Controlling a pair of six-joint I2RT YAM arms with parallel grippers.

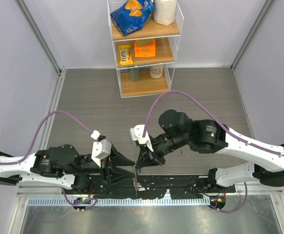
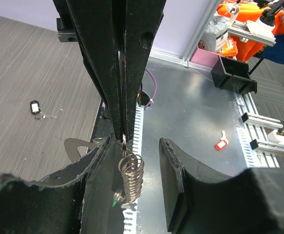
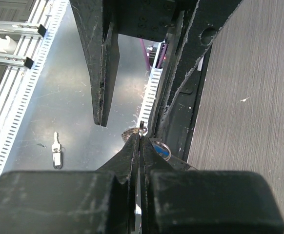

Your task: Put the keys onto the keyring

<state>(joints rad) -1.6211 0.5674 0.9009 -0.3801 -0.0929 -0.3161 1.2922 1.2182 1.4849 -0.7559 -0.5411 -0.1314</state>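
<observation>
My right gripper point(image 3: 141, 136) is shut on a thin metal ring of the keyring. Below it hangs a coil of silver rings point(image 2: 131, 178) with a small green tag point(image 2: 115, 200); a blue tag point(image 3: 160, 151) shows beside my fingertips. A flat grey metal loop point(image 2: 75, 145) shows behind my left gripper's left finger point(image 2: 83, 168). My left gripper point(image 2: 134, 141) is open, with the hanging rings between its fingers. The grippers meet over the table's near edge point(image 1: 136, 169). One key with a black head point(image 2: 36, 108) lies on the grey table. Other keys lie beyond the near edge.
A wire shelf point(image 1: 144, 46) with snacks stands at the back of the table. Beyond the near edge is a metal surface point(image 2: 191, 117) with a red-tagged key point(image 2: 221, 143) and a white-tagged key point(image 3: 57, 151).
</observation>
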